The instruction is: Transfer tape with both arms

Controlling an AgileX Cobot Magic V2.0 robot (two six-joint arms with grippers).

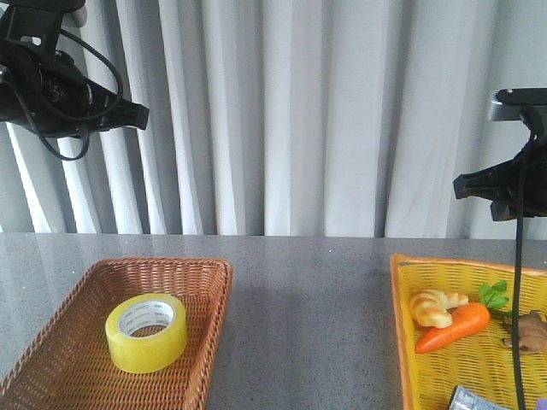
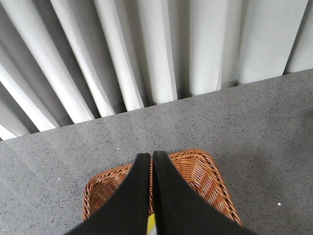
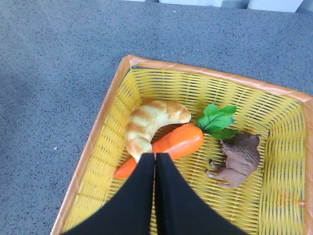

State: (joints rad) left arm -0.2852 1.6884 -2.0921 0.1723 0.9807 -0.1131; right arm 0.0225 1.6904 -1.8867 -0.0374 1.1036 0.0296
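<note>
Tape [image 1: 146,332] sits flat in brown basket [image 1: 203,342], untouched; both arms high, left gripper [image 2: 150,157] & right gripper [image 3: 154,157] pressed together, empty; risk: left descends w/o opening, knocks roll or snags wicker rim.

The left gripper [image 2: 151,159] hides nearly all the tape [image 2: 152,226] beneath it.

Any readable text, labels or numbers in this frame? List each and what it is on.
None can be read.
tape: dark print runs round its white inner core, too small and blurred to read.
silvery packet at the near edge of the yellow basket: no legible marking, mostly cut off.
</note>
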